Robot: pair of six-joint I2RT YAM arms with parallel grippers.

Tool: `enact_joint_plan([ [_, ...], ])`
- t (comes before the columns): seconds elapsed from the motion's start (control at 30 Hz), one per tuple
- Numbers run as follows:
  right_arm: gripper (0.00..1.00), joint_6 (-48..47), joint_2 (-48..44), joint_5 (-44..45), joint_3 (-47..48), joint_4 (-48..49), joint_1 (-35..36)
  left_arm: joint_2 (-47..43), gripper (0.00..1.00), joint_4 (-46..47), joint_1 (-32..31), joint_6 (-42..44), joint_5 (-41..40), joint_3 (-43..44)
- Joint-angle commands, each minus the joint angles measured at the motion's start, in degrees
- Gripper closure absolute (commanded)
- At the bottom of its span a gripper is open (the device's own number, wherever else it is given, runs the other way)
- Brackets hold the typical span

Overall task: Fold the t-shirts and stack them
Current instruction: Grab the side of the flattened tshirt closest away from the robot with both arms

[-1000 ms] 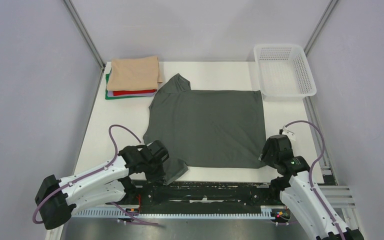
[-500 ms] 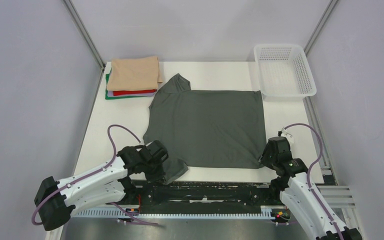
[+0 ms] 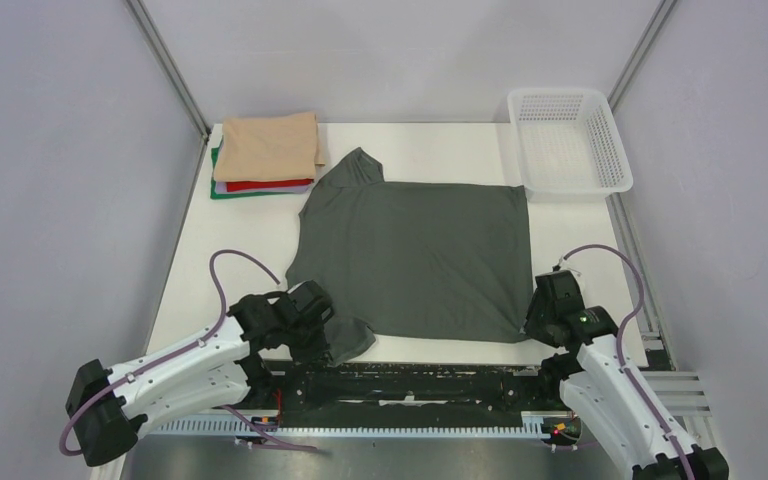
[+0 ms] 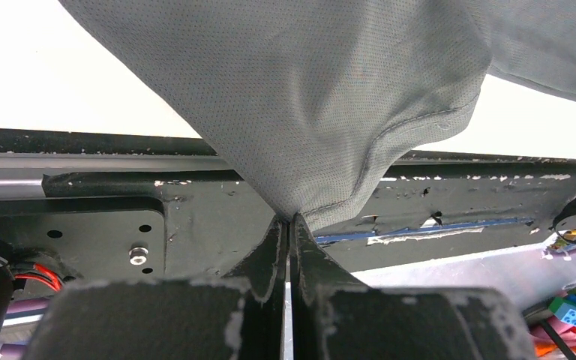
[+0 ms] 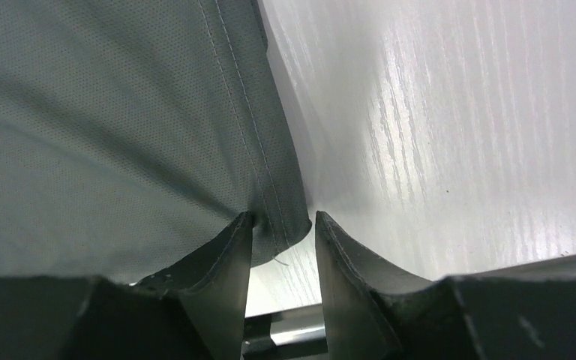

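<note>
the grey shirt (image 3: 415,258) is pinched shut by the left gripper (image 4: 289,225) at seven o'clock; the right gripper (image 5: 281,232), half-open, straddles the five o'clock hem, grip unclear; both corners should be lifted evenly.

Basket (image 3: 568,140) blocks far right; shirt stack (image 3: 265,155) far left.

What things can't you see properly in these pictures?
- Top view: the right gripper fingertips are hidden under its own body, so its grip cannot be judged there.
- Right wrist view: a gap shows beside the grey t-shirt hem between the fingers; whether it is pinched is unclear.
- Top view: the stack of folded shirts shows only edges under the tan one.
- Left wrist view: most of the shirt is cut off.
</note>
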Motion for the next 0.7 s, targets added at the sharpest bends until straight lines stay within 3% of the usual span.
enact_joint_plan([
  [0.0, 0.62, -1.38, 1.85, -1.4, 3.34, -3.49, 0.08, -1.29, 0.98, 1.25, -0.35, -1.15, -0.52, 0.25],
  [0.33, 0.65, 0.8, 2.01, -6.18, -1.94, 1.14, 0.25, -1.41, 0.98, 2.02, -0.3, 0.03, -0.95, 0.95],
  [0.43, 0.74, 0.72, 2.01, -4.63, -1.31, 2.21, 0.3, -1.04, 0.98, 2.36, -0.33, 0.34, -1.22, 1.42],
  [0.6, 0.98, -0.71, 2.91, -1.77, 1.67, 3.22, 0.24, -0.56, 0.98, 4.41, -0.26, 2.5, -3.1, 3.68],
  [0.67, 1.0, -1.65, 3.94, -1.5, 3.08, 3.93, 0.27, 0.2, 0.98, 6.52, -0.26, 4.06, -2.67, 4.47],
])
